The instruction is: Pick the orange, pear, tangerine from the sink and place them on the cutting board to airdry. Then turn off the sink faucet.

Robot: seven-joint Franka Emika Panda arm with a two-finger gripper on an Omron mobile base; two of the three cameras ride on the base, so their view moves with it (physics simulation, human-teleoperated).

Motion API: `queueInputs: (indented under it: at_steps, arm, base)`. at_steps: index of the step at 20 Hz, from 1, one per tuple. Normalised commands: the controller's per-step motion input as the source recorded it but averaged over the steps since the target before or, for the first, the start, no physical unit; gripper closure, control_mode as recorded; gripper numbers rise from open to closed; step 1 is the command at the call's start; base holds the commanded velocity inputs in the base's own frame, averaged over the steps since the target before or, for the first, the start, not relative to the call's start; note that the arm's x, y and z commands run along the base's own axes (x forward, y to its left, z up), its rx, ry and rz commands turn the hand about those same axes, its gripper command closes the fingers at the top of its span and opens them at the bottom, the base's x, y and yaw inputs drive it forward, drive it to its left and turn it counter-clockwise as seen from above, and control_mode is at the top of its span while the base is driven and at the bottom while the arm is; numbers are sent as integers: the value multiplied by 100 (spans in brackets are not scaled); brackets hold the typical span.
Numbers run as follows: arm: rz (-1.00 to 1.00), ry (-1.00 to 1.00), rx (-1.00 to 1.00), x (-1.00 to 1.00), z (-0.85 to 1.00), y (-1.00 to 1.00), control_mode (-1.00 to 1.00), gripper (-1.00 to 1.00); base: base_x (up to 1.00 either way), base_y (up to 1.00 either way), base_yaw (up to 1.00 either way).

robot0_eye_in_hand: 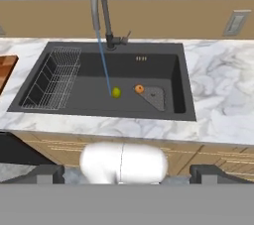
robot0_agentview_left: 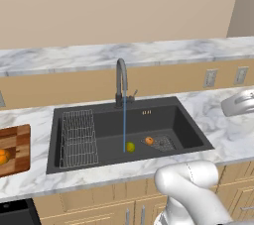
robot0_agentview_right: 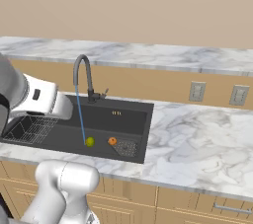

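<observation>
The dark sink (robot0_agentview_left: 149, 115) holds the yellow-green pear (robot0_agentview_left: 130, 146) (robot0_eye_in_hand: 116, 92) on its floor, right where the blue water stream lands. An orange-coloured fruit (robot0_agentview_left: 149, 140) (robot0_eye_in_hand: 139, 88) rests at the corner of the drain grate. A second orange-coloured fruit (robot0_agentview_left: 3, 157) lies on the wooden cutting board (robot0_agentview_left: 17, 142) left of the sink. I cannot tell which one is the orange and which the tangerine. Water runs from the sink faucet (robot0_agentview_left: 121, 78) (robot0_eye_in_hand: 99, 1). My gripper (robot0_eye_in_hand: 127, 175) is open and empty, held high and well back from the sink.
A wire rack (robot0_agentview_left: 78, 137) fills the sink's left side. The faucet's small lever (robot0_agentview_left: 133, 93) sticks out to the right of its base. Wall outlets (robot0_agentview_left: 211, 78) sit behind the marble counter (robot0_agentview_left: 233, 140) on the right. My white arm (robot0_agentview_right: 39, 99) is held back from the sink.
</observation>
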Motion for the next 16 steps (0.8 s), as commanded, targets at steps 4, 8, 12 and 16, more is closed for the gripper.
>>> queueInputs:
  at_steps: [4, 8, 12, 16]
  arm:
    - [0, 0, 0, 24, -28, 0, -100, -100]
    - [0, 0, 0, 16, -9, 0, -100, -100]
    - [0, 0, 0, 16, -2, 1, -100, -100]
    - [-3, 0, 0, 15, -4, 0, -100, -100]
  base:
    - [0, 0, 0]
    - [0, 0, 0]
    - [0, 0, 0]
    - [0, 0, 0]
